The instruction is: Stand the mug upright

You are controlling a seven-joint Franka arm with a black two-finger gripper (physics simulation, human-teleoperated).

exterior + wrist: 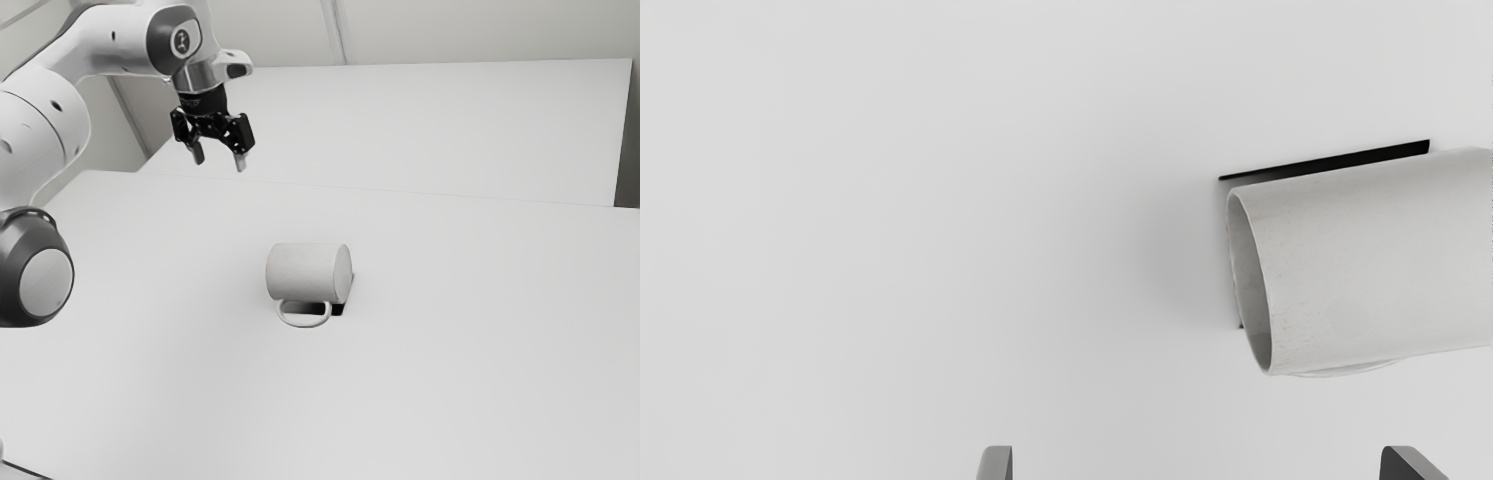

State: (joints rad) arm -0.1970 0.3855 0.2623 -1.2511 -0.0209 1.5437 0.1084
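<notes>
High above the table, toward the exterior view's upper left, my gripper is open with nothing between its fingers. A pale mug lies on its side near the middle of the table, its handle toward the exterior view's bottom edge. In the wrist view the gripper has its fingertips wide apart. There the mug shows its open mouth and side wall, lying apart from the fingers; its far end is cut off, and most of the handle is hidden below the body.
A flat black patch lies on the white table beside and partly under the mug. Beyond the table's far edge is another white surface, with pale walls behind it.
</notes>
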